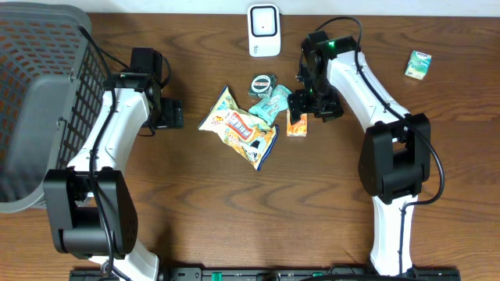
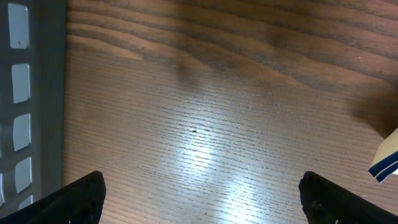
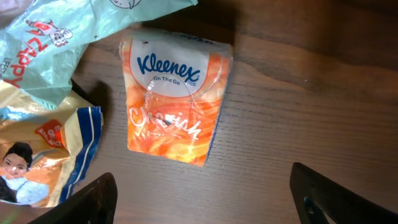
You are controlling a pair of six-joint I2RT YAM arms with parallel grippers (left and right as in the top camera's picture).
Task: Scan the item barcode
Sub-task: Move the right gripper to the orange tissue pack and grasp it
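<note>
My right gripper [image 3: 202, 198] hangs with its fingers spread wide and nothing between them. The orange Kleenex pack [image 3: 177, 102] lies flat on the table just ahead of the fingertips, label up, touching neither finger. A teal packet [image 3: 50, 43] and a yellow snack bag [image 3: 43, 155] lie close along one side of it. My left gripper [image 2: 199, 199] is equally wide, over bare wood beside the grey basket [image 2: 31, 99]. The dark wooden table [image 1: 195, 203] carries a white scanner [image 1: 264, 30] at its far edge.

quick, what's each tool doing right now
left tool: open, holding nothing
right tool: open, holding nothing, above the Kleenex pack
</note>
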